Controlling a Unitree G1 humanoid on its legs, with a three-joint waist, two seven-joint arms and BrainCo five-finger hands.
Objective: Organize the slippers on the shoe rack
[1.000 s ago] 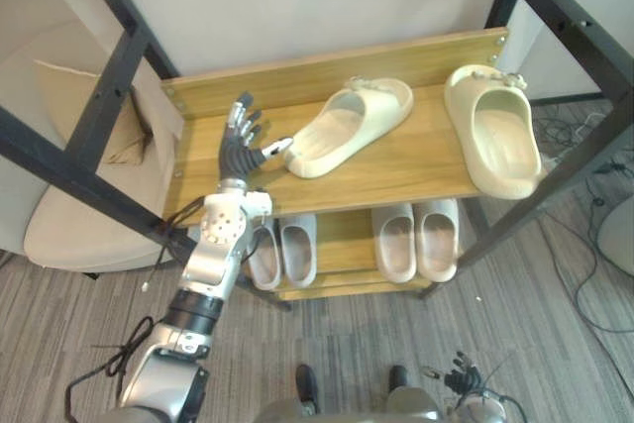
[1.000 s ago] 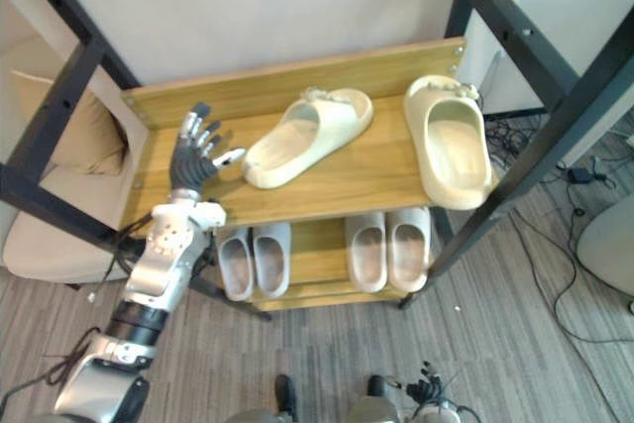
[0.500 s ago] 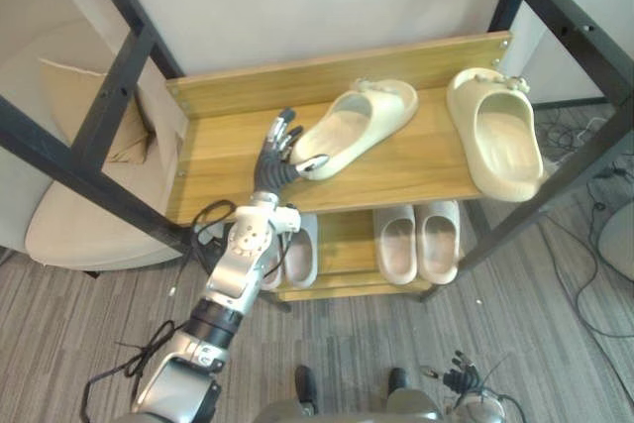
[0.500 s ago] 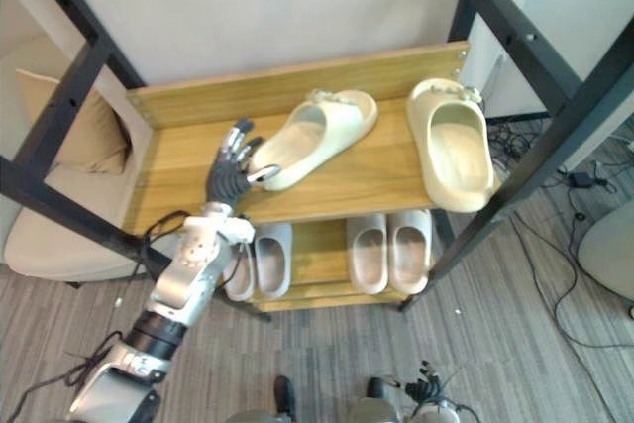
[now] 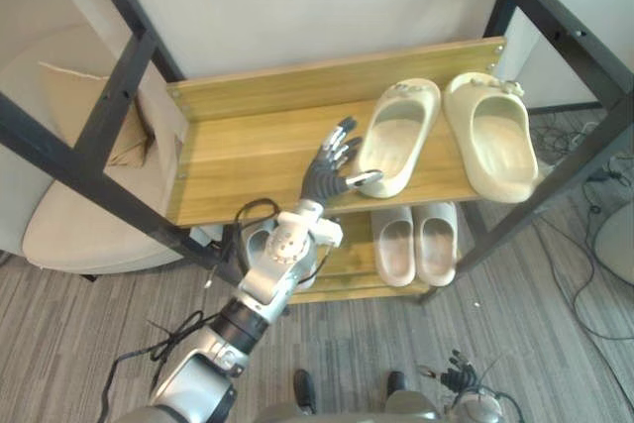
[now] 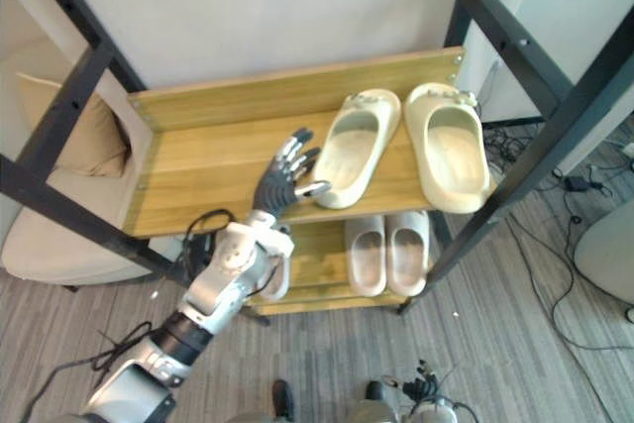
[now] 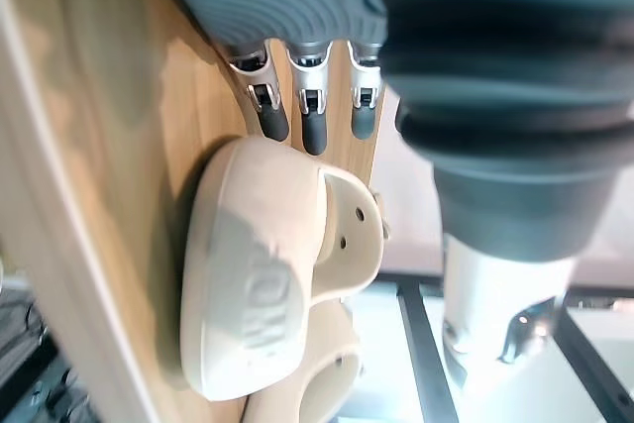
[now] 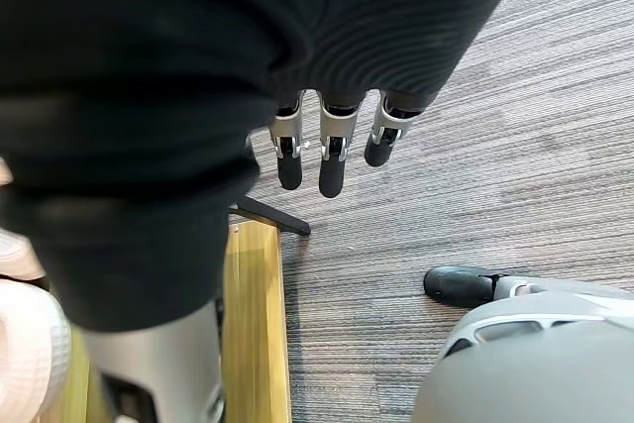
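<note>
The low two-shelf shoe rack of light wooden boards [image 5: 248,151] stands against a pale wall. At the right end of the rack's top shelf lie two cream foam slippers side by side, toe straps toward the rack's back board and open heels toward its front edge. The left cream slipper [image 5: 398,134] sits at a slight angle, its heel swung toward the middle of the rack. The right cream slipper [image 5: 495,136] lies nearly square to the rack, just beside the first, with its heel at the front edge.

The left hand [image 5: 327,173] reaches over the front edge of the top shelf near the rack's middle. Its fingers [image 7: 313,126] are straight and a little fanned, holding nothing, their dark tips over the wood beside the left cream slipper. The thumb points toward that heel and looks to touch it.

On the rack's lower shelf, below the cream slippers, stands a neat pair of pale grey slippers [image 5: 416,240]. Another pale slipper [image 5: 255,245] shows partly behind the left arm.

The right hand [image 8: 333,160] hangs low in front of the rack above the grey striped carpet [image 5: 535,344], its fingers straight, spread apart and empty.

Left of the rack stands a beige upholstered chair [image 5: 59,215], and black metal frame bars [image 5: 109,106] cross above both of the rack's ends.
</note>
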